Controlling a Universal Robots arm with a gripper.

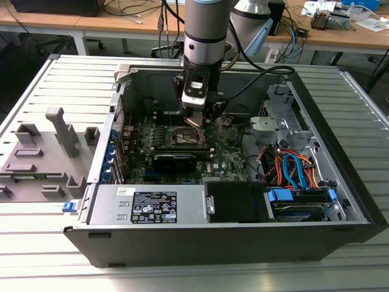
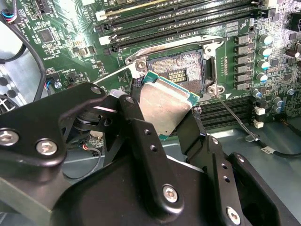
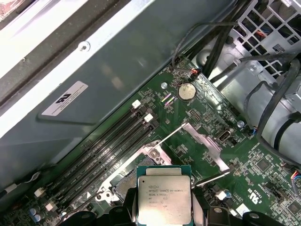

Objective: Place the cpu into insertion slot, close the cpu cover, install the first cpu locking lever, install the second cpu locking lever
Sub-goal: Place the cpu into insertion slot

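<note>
Where the open computer case (image 1: 213,243) exposes the circuit board (image 2: 70,42), the gripper (image 2: 164,112) is clenched, just above the uncovered insertion slot (image 2: 176,66), on the tilted cpu (image 3: 164,200); if it is lowered askew, the slot's contacts could be bent.
</note>
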